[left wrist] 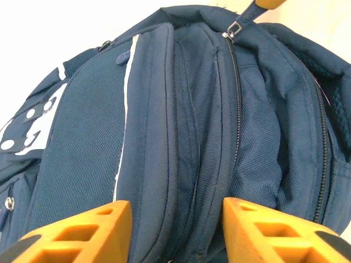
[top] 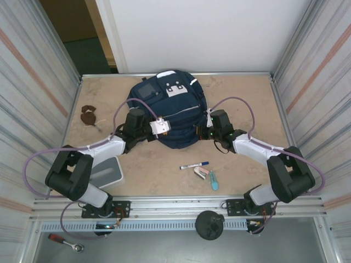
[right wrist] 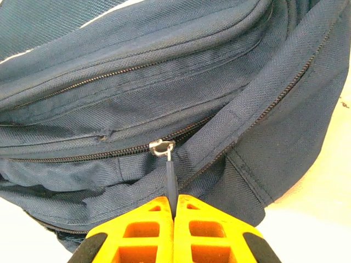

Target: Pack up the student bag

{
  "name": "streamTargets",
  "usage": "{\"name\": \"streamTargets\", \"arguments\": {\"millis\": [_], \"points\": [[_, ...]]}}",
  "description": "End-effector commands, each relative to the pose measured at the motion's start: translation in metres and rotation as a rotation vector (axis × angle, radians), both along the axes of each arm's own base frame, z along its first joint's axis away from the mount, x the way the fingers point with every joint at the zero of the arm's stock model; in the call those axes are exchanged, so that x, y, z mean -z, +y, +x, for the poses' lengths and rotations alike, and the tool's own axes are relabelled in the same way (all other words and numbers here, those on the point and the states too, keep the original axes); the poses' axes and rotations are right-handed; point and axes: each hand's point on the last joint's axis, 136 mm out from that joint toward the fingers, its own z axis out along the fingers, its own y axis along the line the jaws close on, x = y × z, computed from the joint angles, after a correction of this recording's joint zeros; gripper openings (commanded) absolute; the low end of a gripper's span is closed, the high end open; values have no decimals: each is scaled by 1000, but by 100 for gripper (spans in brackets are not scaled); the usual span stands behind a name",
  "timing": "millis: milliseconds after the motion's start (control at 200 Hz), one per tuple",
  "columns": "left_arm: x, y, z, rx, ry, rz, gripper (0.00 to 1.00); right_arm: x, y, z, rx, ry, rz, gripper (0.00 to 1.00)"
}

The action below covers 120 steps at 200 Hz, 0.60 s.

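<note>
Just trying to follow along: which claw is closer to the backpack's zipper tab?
The right one. The right gripper is pinched shut on the zipper tab of the backpack. The left gripper stands open at the backpack's other side, away from that tab.

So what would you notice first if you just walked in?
A big navy student bag sits in the middle of the table. The right gripper pinches a zipper pull on one side of it. The left gripper stands open at the other side.
</note>
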Motion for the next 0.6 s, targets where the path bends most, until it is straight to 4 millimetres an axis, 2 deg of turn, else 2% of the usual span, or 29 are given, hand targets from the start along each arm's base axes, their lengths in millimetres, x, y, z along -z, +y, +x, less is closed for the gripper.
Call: {"name": "streamTargets", "arguments": {"millis": [0, 130, 276, 386, 596], "points": [[-25, -18, -5, 19, -40, -6, 54, -5, 1, 4, 28, -7, 4, 0], [-16, -43, -9, 61, -56, 101, 58, -6, 3, 4, 30, -11, 17, 0], [-3, -65, -4, 93, -68, 191, 55, -12, 3, 2, 32, -19, 28, 0], [3, -73, 0, 104, -46, 220, 49, -19, 3, 0, 29, -32, 34, 0], [14, -81, -1, 141, 0, 231, 45, -29, 2, -4, 32, -53, 45, 0]]}}
